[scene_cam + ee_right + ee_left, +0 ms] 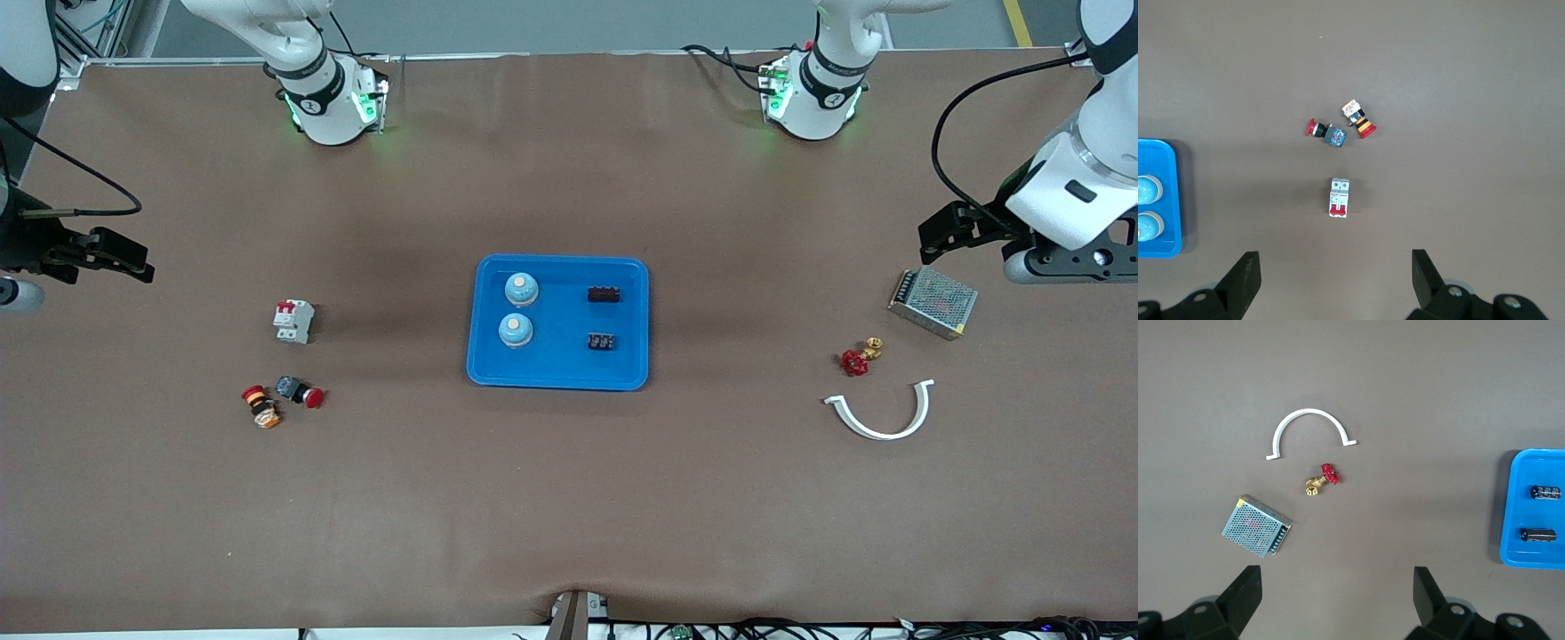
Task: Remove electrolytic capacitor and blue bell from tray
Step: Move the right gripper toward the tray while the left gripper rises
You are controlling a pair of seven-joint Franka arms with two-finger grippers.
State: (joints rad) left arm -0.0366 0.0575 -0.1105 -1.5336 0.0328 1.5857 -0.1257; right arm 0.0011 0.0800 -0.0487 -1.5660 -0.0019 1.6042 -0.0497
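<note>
Now | bells (519, 308), capacitors (603, 317) in tray (558, 381) | labels unreadable

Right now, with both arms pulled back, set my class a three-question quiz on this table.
1. True or false: both bells sit in the blue tray.
2. How many capacitors lie in that tray?
3. Which item lies nearest the left tool? A) metal mesh box B) white breaker C) white curved piece

Key: 1 true; 2 two; 3 A. Both the left tool and the right tool are open and holding nothing.
</note>
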